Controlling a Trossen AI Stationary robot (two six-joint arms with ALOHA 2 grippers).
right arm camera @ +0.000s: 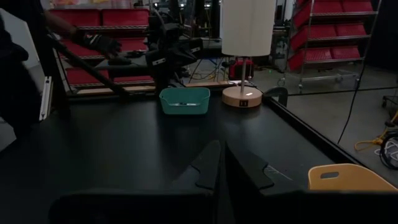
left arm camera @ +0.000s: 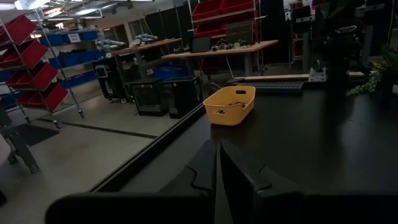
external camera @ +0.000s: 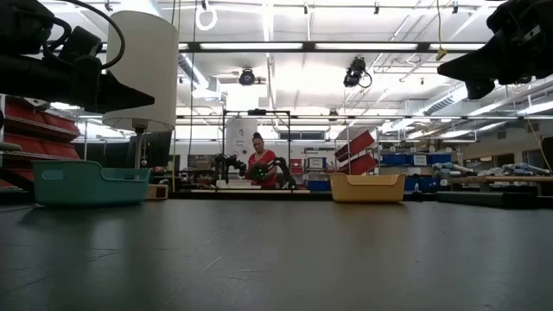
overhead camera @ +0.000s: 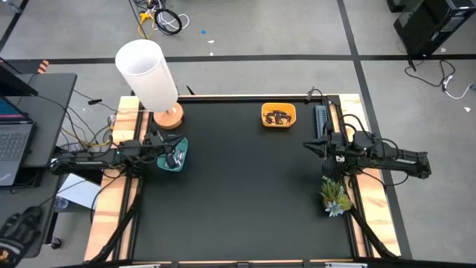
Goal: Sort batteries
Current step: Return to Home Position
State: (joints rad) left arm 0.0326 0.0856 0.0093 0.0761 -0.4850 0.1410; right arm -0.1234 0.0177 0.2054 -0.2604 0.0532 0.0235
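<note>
Several dark batteries (overhead camera: pixel 279 117) in yellow bin (overhead camera: pixel 265 114), green bin (external camera: pixel 91 186) beside lamp (overhead camera: pixel 149 74)

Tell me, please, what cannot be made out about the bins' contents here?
- Green bin contents: the left gripper partly covers it in the high view; its wall hides them in the low view.
- Batteries in the yellow bin: too small to count from above; hidden by its wall in the low view.

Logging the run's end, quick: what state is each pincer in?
Left pincer: closed, empty, above the green bin.
Right pincer: closed, empty, at the table's right edge.
</note>
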